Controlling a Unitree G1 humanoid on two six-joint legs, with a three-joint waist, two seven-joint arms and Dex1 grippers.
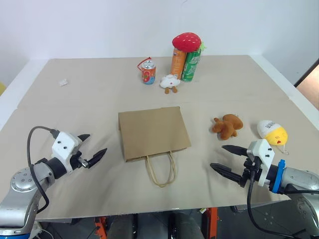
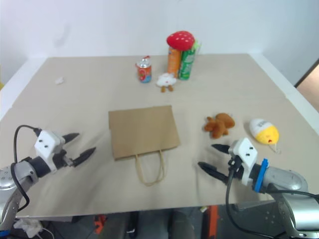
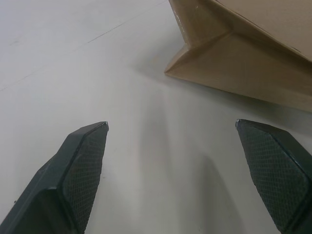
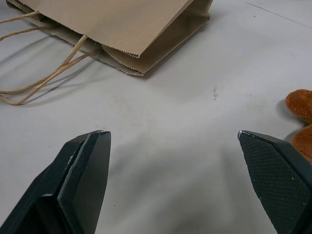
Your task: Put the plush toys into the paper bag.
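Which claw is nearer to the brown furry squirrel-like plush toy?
Right. The right claw hangs open just in front of the brown furry squirrel-like plush toy, on the toy's side of the flat brown paper bag. The left claw is open across the bag, much farther away.

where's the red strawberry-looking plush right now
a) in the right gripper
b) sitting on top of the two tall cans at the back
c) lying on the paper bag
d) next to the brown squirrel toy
b: the red plush rests on the tops of the orange can and the green can at the far side of the table, well beyond the paper bag.
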